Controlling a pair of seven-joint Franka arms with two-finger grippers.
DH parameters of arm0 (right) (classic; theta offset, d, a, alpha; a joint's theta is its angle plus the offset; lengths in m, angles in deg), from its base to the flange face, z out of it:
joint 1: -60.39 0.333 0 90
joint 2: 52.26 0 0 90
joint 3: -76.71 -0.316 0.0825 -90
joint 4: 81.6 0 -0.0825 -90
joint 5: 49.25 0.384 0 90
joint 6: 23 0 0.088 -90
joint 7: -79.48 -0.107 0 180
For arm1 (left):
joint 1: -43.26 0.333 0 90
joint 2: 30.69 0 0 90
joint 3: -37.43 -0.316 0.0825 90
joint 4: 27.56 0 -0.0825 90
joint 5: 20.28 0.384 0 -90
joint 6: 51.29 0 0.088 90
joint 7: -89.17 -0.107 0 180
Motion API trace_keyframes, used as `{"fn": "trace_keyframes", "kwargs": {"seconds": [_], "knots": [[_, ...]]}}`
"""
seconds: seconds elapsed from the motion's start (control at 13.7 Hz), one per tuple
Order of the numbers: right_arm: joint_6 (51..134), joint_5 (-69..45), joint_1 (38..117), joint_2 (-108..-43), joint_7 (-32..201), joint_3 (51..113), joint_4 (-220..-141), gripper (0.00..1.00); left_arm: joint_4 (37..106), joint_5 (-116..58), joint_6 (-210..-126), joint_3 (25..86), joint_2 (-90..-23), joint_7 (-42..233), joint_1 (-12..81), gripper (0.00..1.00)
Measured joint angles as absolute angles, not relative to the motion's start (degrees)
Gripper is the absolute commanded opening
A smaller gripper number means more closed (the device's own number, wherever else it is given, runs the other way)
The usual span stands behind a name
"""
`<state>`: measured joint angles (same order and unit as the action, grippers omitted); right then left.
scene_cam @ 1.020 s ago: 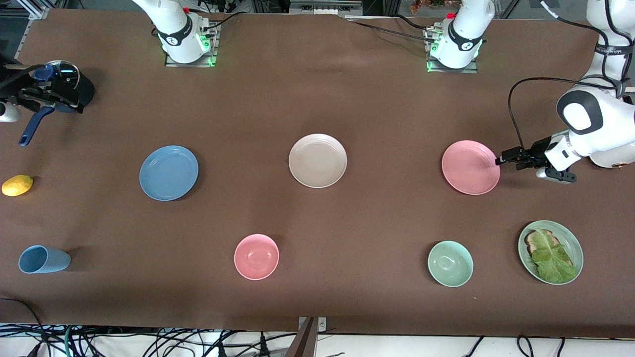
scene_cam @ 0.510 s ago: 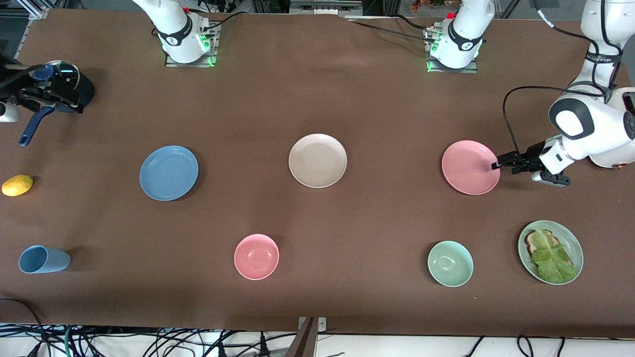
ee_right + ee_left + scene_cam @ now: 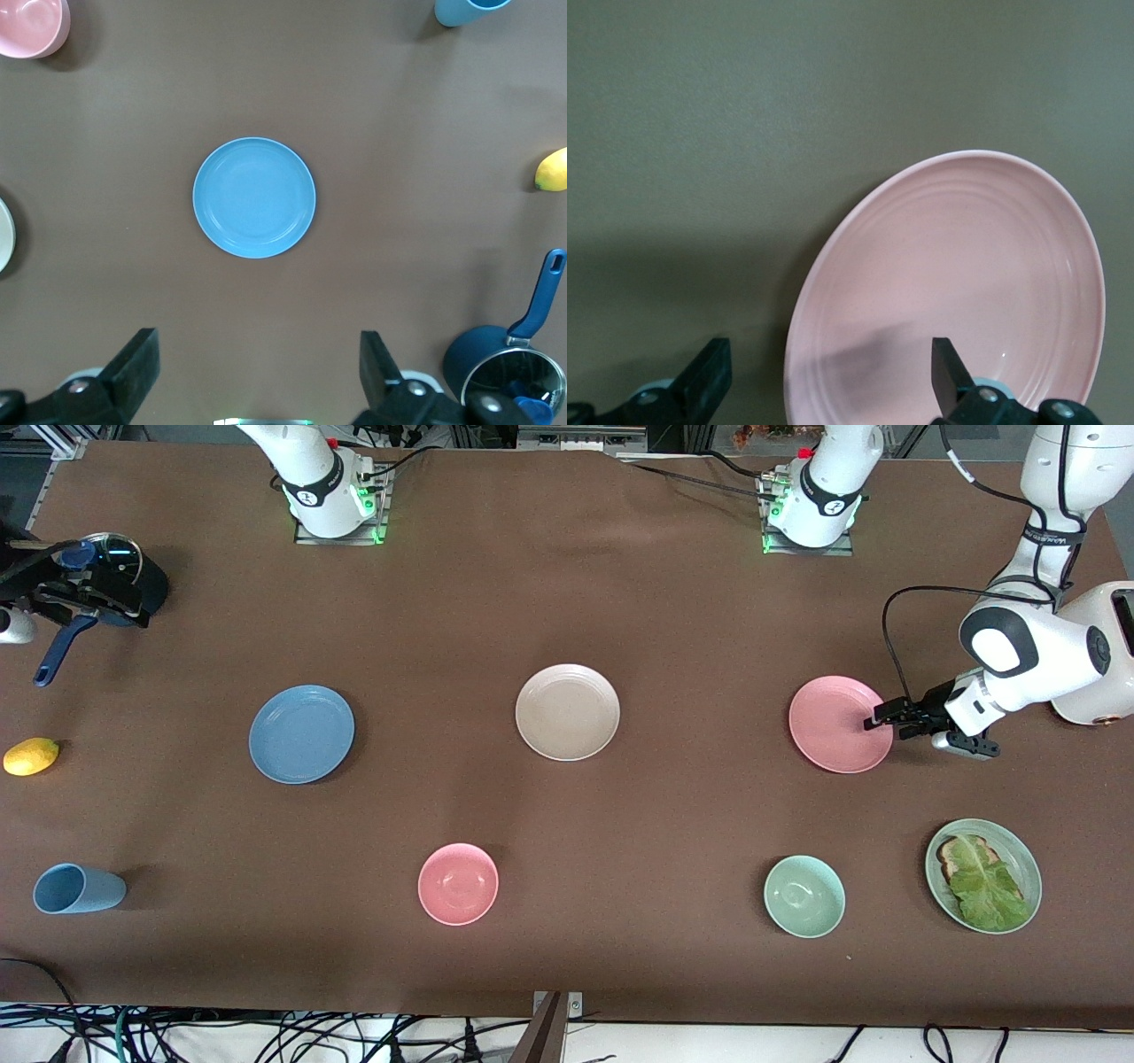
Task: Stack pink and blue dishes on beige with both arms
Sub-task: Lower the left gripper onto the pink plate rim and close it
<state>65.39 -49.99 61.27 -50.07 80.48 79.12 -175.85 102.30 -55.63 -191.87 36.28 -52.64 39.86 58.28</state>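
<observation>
Fingers of the left tool (image 3: 879,719) are spread, straddling the rim of the round matte pink plate (image 3: 838,724) at the left arm's end of the brown surface (image 3: 567,593); one finger (image 3: 950,372) sits over the plate's inside, the other off its edge. The round matte beige plate (image 3: 567,711) lies mid-surface, well apart. The round matte blue plate (image 3: 301,733) lies toward the right arm's end; the right tool (image 3: 257,363) hangs high over it, spread wide.
</observation>
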Motion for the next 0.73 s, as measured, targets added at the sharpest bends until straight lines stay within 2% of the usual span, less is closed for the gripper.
{"fn": "trace_keyframes", "kwargs": {"seconds": [0.29,0.36,0.51,0.58,0.73], "knots": [[65.4,-50.0,61.3,-50.1,80.5,79.1,-175.8,1.0,103.9,-60.1,-192.9,35.6,-52.5,32.3,58.6,0.97],[65.4,-50.0,61.3,-50.1,80.5,79.1,-175.8,1.0,104.0,-60.1,-192.9,35.4,-52.2,31.7,58.8,0.86],[65.4,-50.0,61.3,-50.1,80.5,79.1,-175.8,1.0,104.2,-60.1,-192.9,35.2,-51.4,31.3,59.2,0.5],[65.4,-50.0,61.3,-50.1,80.4,79.1,-175.8,1.0,104.3,-60.1,-192.9,35.2,-51.2,31.3,59.2,0.48],[65.4,-50.0,61.3,-50.1,80.4,79.1,-175.8,1.0,104.3,-60.1,-192.9,35.3,-51.2,31.3,59.2,0.52]]}}
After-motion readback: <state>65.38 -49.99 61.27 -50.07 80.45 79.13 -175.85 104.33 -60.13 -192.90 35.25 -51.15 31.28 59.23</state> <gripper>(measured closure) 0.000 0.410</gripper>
